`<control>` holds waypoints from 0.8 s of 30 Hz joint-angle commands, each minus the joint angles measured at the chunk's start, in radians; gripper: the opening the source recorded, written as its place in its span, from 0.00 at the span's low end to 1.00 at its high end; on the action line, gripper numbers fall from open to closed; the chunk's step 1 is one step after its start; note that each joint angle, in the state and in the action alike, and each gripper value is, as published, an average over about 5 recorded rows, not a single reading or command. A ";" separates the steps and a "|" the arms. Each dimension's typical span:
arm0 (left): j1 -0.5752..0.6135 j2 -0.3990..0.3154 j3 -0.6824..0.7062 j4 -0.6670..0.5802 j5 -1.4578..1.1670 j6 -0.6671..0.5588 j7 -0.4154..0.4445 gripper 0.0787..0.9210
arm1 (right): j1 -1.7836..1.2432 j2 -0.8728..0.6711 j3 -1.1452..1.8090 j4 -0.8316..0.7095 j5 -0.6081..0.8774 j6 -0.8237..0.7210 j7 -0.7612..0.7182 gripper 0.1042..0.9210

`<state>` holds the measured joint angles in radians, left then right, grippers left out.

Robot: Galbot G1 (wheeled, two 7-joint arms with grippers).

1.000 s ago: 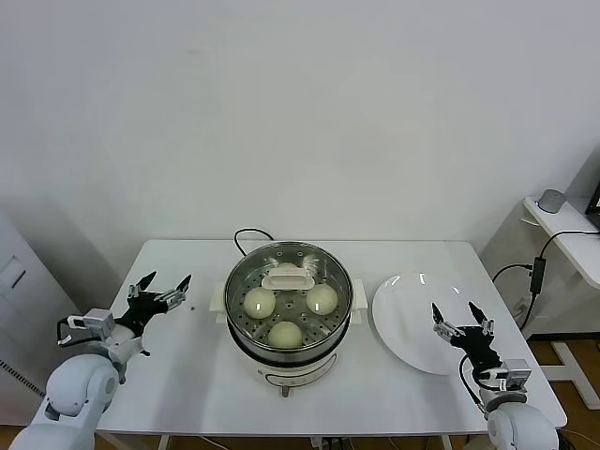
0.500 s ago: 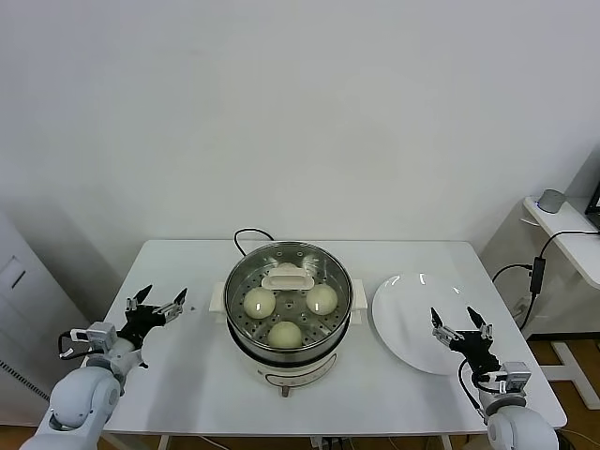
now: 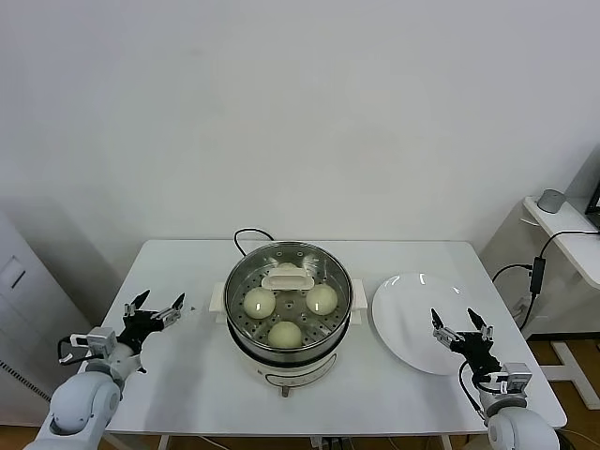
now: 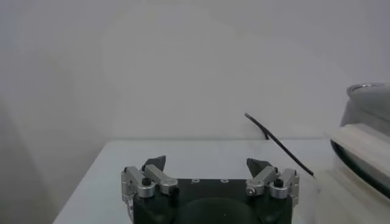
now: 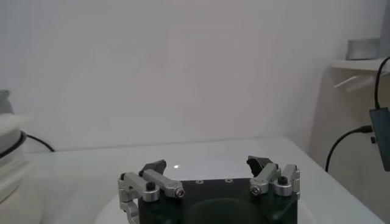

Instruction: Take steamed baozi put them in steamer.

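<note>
Steamer [image 3: 288,323]: round shiny steel pot on a white base with side handles, mid-table, glass lid on, black cord trailing behind. Baozi: three visible, smooth cream domes on the perforated tray, at left [image 3: 259,301], right [image 3: 322,298] and front [image 3: 285,333], apart from one another.

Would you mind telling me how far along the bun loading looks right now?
Three baozi clearly sit on the steamer's tray; a fourth seems partly hidden behind its white handle. The plate is bare. Left gripper and right gripper are open, holding nothing, low at the table's sides. Apparently nothing remains.
</note>
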<state>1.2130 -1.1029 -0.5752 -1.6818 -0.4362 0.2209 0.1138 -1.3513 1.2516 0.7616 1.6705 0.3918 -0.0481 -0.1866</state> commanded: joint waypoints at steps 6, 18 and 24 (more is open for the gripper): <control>0.002 -0.003 0.001 0.003 0.024 -0.006 0.002 0.88 | -0.002 0.006 0.004 0.004 -0.004 -0.008 -0.008 0.88; -0.001 -0.002 0.004 0.010 0.010 0.001 0.003 0.88 | 0.002 0.002 0.007 0.003 -0.005 -0.022 -0.009 0.88; -0.003 -0.002 0.004 0.011 0.009 0.001 0.004 0.88 | 0.005 0.003 0.007 0.001 -0.007 -0.023 -0.009 0.88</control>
<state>1.2110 -1.1052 -0.5715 -1.6725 -0.4269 0.2213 0.1170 -1.3489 1.2542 0.7672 1.6731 0.3864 -0.0680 -0.1954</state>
